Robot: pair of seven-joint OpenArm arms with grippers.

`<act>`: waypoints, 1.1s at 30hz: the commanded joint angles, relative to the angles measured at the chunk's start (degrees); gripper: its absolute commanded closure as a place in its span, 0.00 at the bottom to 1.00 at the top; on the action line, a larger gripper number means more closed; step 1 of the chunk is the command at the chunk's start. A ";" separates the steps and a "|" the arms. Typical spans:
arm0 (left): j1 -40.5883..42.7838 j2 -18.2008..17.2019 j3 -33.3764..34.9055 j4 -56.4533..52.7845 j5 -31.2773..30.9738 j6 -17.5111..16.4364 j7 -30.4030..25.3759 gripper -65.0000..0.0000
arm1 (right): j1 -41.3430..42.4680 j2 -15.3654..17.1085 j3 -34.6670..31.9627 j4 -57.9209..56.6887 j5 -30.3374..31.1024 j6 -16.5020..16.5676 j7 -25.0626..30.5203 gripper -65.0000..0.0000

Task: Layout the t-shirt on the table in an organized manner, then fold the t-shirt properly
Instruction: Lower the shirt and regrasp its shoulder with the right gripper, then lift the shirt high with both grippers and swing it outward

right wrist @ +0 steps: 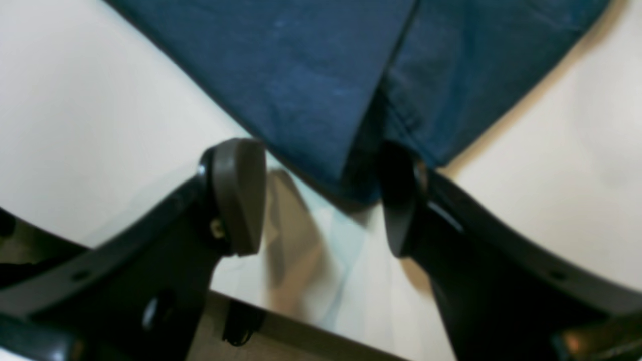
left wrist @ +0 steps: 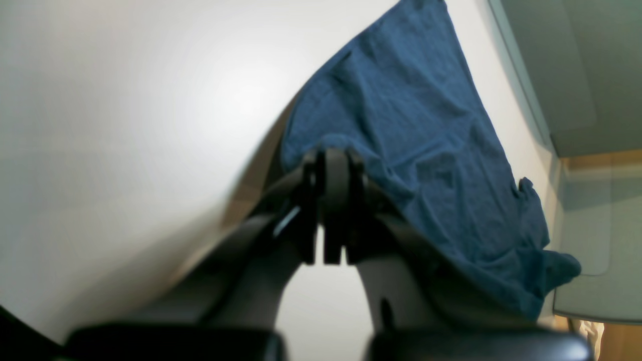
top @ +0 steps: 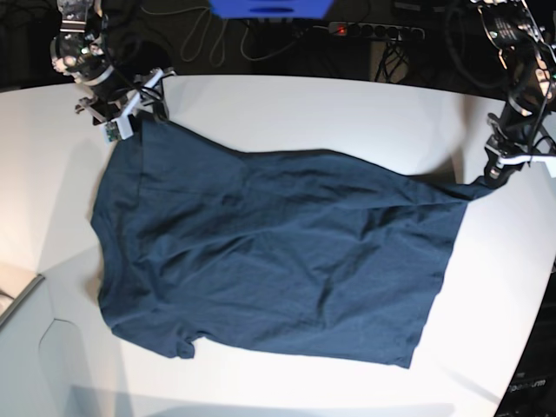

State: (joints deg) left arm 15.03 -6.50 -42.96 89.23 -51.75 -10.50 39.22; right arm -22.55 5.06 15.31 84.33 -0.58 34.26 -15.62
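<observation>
t-shirt (top: 269,252) spread across white table (top: 347,113) | left gripper (left wrist: 333,165) clamped on far corner | right gripper (right wrist: 321,195) jaws apart, shirt corner between them (not pinched) | tip: keep tension even, smooth wrinkles before folding

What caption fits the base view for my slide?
Navy t-shirt spread on the white table; left gripper pinches one corner, right gripper open at the opposite far corner.

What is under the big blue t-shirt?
The white table lies under the navy t-shirt, showing all around it. The part beneath the cloth is covered, so anything there cannot be seen.
</observation>
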 commanded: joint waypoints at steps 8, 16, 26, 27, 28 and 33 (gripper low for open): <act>-0.30 -0.66 -0.16 0.75 -1.04 -0.44 -0.76 1.00 | 3.16 0.61 0.29 -2.18 0.54 0.86 0.19 0.90; -0.21 -0.57 -0.16 0.75 -0.87 -0.44 -0.76 1.00 | 2.11 1.75 0.65 -2.18 0.54 0.86 0.63 1.00; 1.81 -1.63 3.18 2.94 -0.78 -0.44 -1.02 1.00 | -2.29 1.67 3.55 11.09 0.62 0.86 0.63 1.00; 0.31 -2.33 4.15 2.94 -0.78 -0.44 -0.94 1.00 | -1.32 1.67 3.55 11.53 0.62 0.86 0.54 1.00; -1.36 -3.12 5.47 2.42 -0.69 -0.44 -0.85 1.00 | 0.17 1.75 3.55 11.80 0.62 0.86 0.19 1.00; -13.14 -6.64 13.20 -2.59 -0.61 -0.09 -1.29 1.00 | 11.95 1.93 3.37 7.84 0.54 0.86 0.01 1.00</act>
State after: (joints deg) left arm 2.24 -12.49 -29.43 85.73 -51.92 -10.68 39.00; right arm -10.79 6.48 18.48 91.18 -0.82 35.05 -16.97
